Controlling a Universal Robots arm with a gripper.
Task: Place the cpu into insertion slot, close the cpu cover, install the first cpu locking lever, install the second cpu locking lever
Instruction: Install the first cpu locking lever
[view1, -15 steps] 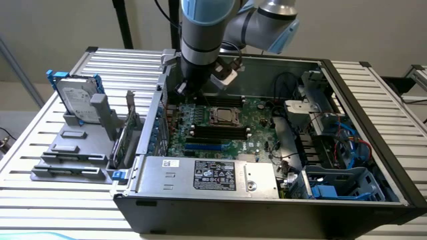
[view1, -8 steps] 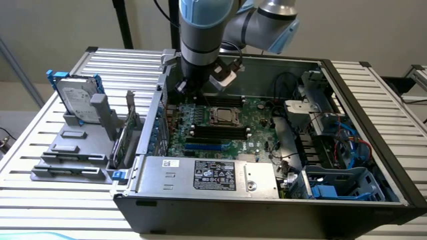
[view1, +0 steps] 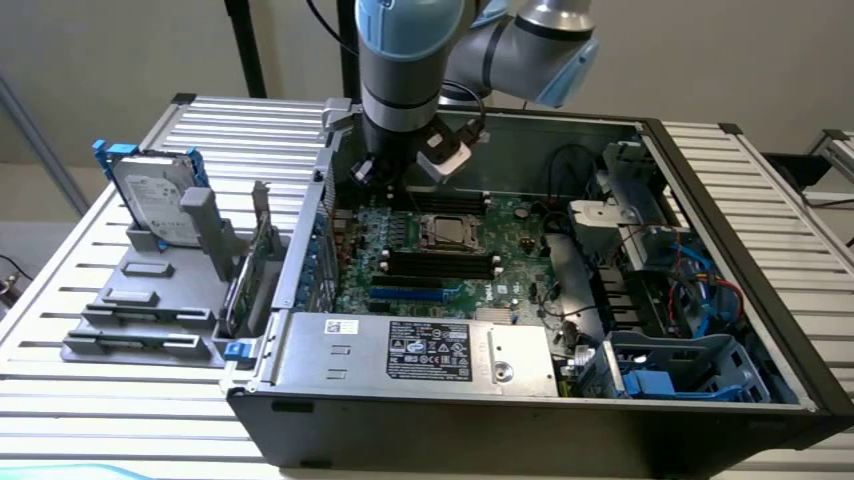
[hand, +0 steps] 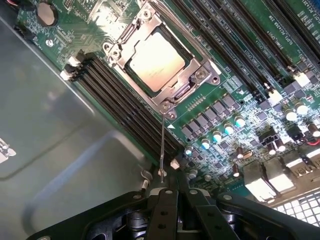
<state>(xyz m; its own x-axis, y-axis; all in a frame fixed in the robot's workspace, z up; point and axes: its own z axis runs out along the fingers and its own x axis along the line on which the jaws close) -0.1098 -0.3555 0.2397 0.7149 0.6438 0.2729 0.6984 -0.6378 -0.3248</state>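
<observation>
The shut tool (hand: 177, 192) has its tips at the lever's (hand: 162, 145) free end, grip unclear; it should push steadily lest the thin rod slip.

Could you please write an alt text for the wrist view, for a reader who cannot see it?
The cpu lies framed by the closed silvery cpu cover on the green motherboard. A thin metal locking lever runs from the cover's corner toward the shut claw, beside black memory slots.
</observation>
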